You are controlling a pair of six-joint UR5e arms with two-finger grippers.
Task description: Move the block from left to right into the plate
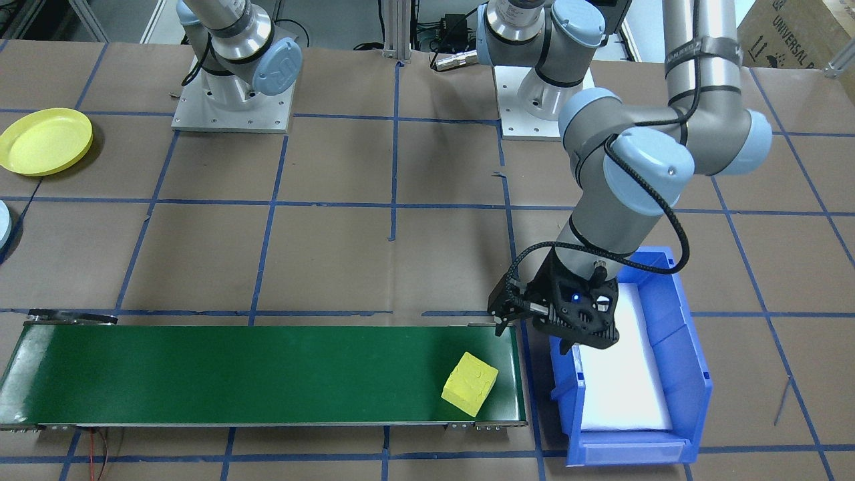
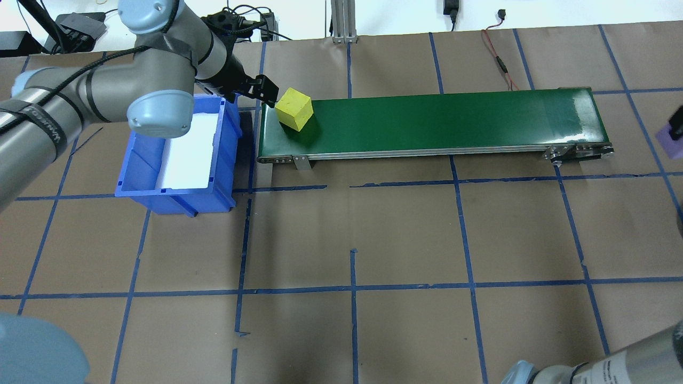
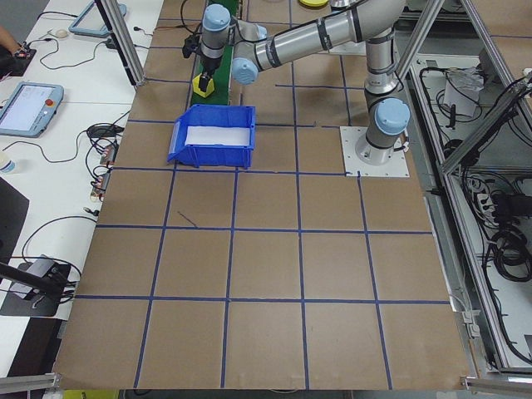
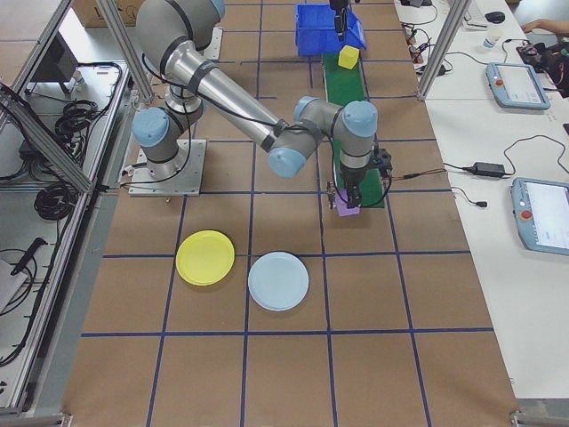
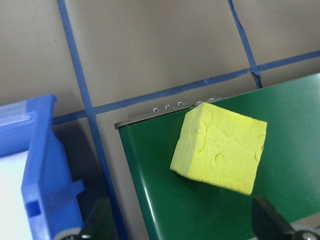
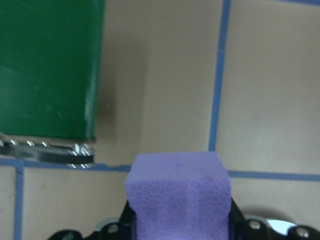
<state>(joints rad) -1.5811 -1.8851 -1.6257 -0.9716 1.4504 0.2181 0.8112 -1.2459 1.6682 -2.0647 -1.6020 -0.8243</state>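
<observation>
1. The surface (image 1: 401, 254) is brown paper gridded with blue tape; a green conveyor (image 1: 267, 374) crosses it.
2. The yellow plate (image 4: 205, 257) lies near the right arm's base, beside a pale blue plate (image 4: 278, 280).
3. The yellow block (image 2: 294, 109) rests on the conveyor's left end, just beside the open, empty left gripper (image 2: 261, 90).
4. The right gripper (image 6: 177, 220) clamps a purple block (image 6: 179, 192) just off the conveyor's right end; its fingers are mostly hidden.

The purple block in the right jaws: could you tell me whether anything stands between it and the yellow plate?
Nothing visible does. The purple block is held above bare table, and only taped paper lies toward the yellow plate. The light blue plate sits beside that route.
</observation>
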